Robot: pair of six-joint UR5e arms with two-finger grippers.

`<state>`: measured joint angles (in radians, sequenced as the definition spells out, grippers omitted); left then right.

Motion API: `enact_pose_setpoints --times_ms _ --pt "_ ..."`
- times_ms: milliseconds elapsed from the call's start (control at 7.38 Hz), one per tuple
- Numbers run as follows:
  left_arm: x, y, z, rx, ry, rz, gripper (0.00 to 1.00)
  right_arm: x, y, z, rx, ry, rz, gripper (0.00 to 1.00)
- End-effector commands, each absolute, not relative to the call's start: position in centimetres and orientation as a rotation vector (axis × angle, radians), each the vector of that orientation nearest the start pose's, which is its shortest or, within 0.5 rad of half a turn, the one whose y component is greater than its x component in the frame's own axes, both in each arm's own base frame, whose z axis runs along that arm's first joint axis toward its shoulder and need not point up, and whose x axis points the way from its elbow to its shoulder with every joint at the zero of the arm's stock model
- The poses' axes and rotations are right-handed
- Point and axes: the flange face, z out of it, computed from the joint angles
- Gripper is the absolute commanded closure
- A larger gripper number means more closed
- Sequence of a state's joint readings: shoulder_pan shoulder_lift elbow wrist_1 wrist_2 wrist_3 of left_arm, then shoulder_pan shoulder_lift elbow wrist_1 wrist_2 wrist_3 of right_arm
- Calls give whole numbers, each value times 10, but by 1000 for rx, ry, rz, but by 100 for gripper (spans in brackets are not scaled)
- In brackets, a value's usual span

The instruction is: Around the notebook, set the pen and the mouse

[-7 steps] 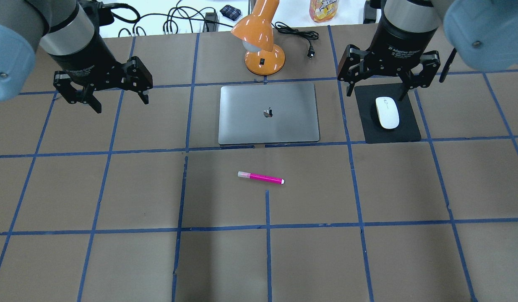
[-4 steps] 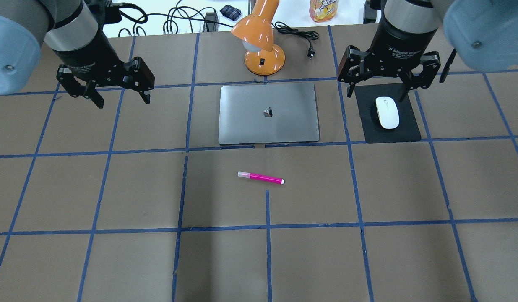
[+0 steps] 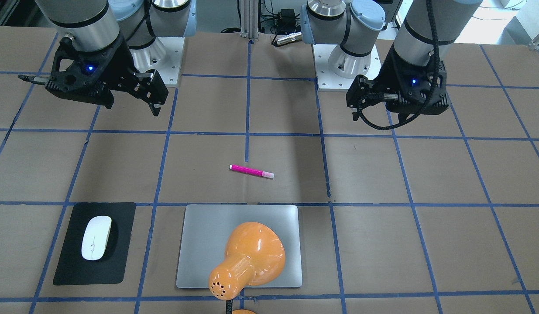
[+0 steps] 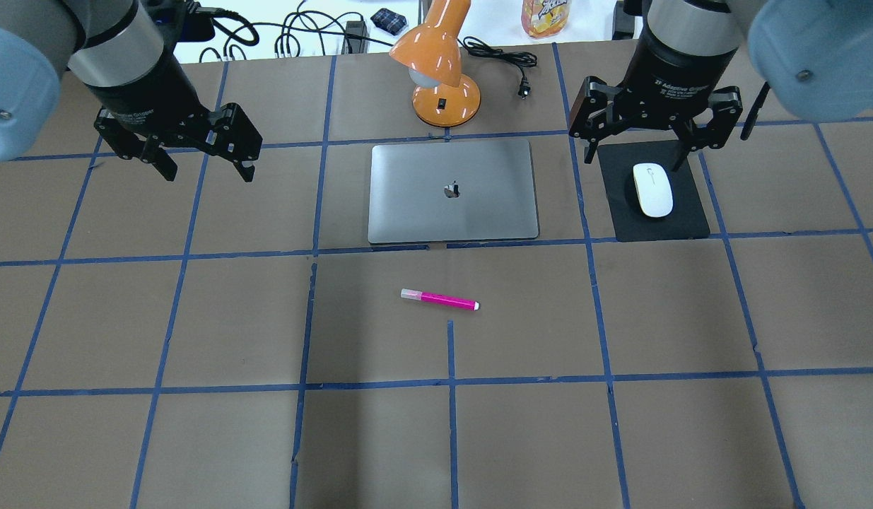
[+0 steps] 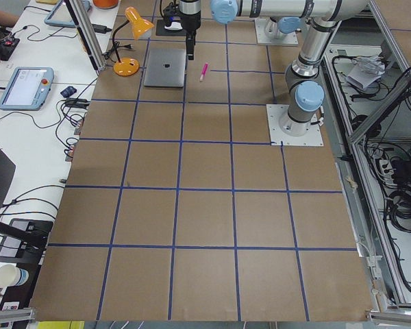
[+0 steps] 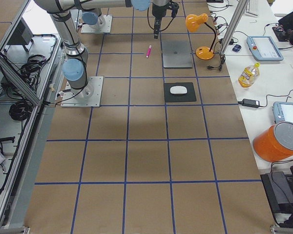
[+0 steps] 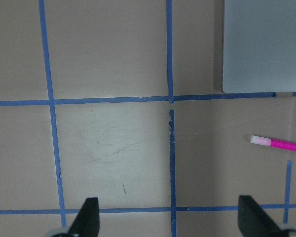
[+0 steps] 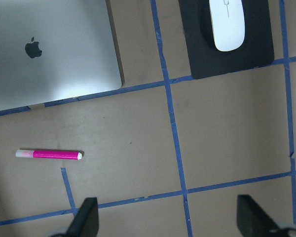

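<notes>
The pink pen (image 4: 440,300) lies alone on the brown table, just nearer me than the closed silver notebook (image 4: 453,191). The white mouse (image 4: 652,189) rests on a black mat (image 4: 690,225) to the notebook's right. My left gripper (image 4: 208,173) hangs open and empty above the table, left of the notebook. My right gripper (image 4: 633,162) is open and empty high above the table, nearer me than the mat and mouse. The left wrist view shows the pen (image 7: 278,143) and the notebook's corner (image 7: 264,44). The right wrist view shows the pen (image 8: 49,154), notebook (image 8: 49,54) and mouse (image 8: 227,24).
An orange desk lamp (image 4: 443,78) stands just beyond the notebook, its shade leaning over it in the front-facing view (image 3: 247,257). Its plug and cord (image 4: 510,60), other cables (image 4: 288,35) and a yellow bottle (image 4: 546,18) sit at the far edge. Blue tape lines grid the table.
My left gripper has shifted slightly to the right and turned a little, staying open. The right gripper, pen, mouse and notebook have not moved.
</notes>
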<state>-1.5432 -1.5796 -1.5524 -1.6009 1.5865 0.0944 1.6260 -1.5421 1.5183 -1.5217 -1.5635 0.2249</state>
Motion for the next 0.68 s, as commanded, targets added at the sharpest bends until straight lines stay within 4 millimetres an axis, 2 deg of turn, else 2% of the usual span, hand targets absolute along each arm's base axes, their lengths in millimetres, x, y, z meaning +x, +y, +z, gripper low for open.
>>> enact_pose_setpoints --times_ms 0,271,542 --pt "-122 -486 498 130 3150 50 0 162 -493 496 267 3126 37 0" --pt "-122 -487 509 133 3146 33 0 161 -493 496 265 3129 34 0" --pt "-122 -492 505 135 3140 48 0 161 -494 495 265 3129 39 0"
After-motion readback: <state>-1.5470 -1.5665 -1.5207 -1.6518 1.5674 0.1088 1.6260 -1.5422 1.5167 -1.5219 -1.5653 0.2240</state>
